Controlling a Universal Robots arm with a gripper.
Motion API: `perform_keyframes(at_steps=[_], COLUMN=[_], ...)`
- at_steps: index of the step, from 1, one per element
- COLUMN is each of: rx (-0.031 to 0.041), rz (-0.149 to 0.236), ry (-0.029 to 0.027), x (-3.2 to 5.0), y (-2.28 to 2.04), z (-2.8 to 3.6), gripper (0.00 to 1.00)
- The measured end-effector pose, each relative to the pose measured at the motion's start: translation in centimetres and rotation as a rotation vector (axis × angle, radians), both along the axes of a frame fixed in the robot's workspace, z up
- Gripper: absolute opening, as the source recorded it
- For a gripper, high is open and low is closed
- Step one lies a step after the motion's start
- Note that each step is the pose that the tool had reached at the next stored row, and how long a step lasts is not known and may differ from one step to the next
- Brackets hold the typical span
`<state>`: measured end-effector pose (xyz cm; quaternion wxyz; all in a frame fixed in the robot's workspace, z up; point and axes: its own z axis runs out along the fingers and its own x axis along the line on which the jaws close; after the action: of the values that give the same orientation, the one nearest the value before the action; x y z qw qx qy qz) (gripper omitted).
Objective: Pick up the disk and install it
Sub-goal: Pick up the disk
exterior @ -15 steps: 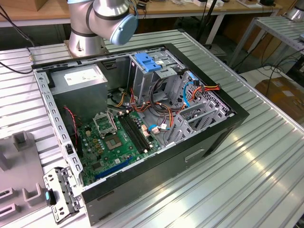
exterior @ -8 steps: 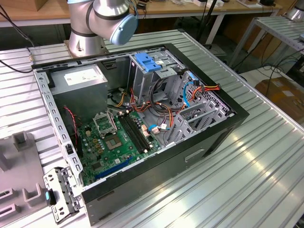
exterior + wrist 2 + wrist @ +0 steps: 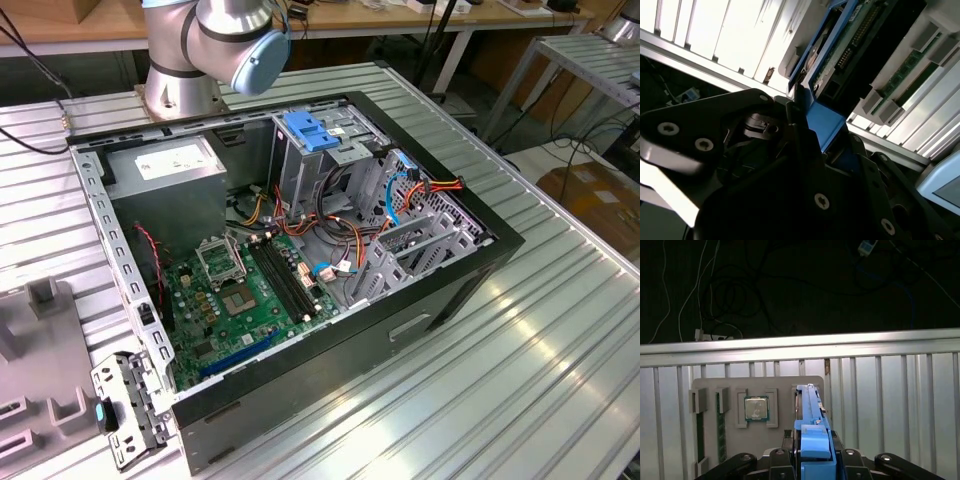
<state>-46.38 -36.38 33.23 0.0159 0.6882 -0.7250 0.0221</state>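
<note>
Disk (image 3: 809, 410) stands on edge at the grey parts tray (image 3: 755, 384), blue rail (image 3: 826, 125) between the gripper (image 3: 813, 460) fingers, which look clamped on it; contact partly hidden. CPU (image 3: 756, 408) sits nearby in tray.

Exterior view high, overlooking open computer case (image 3: 420, 320); both wrist views close, sharing disk (image 3: 812, 415) (image 3: 845, 50).

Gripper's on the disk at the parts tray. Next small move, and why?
Probably a short straight lift away from the tray: the gripper looks shut on the disk by its blue rail, and the disk stands edge-on close to the tray beside the CPU, so swinging now could snag.
</note>
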Motion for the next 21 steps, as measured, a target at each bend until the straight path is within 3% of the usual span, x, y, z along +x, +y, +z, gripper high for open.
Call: perform_keyframes(at_steps=[6,19,20,21], rx=[-0.0108,-0.0111,-0.0112,-0.0116], rz=[0.0,0.001,0.001,0.001], ry=[0.0,-0.0014,-0.0026,-0.0115], x=[0.01,0.06,0.06,0.06], y=[0.0,0.01,0.0,0.0], z=[0.0,0.08,0.06,0.05], gripper=[0.37,0.37,0.37,0.37])
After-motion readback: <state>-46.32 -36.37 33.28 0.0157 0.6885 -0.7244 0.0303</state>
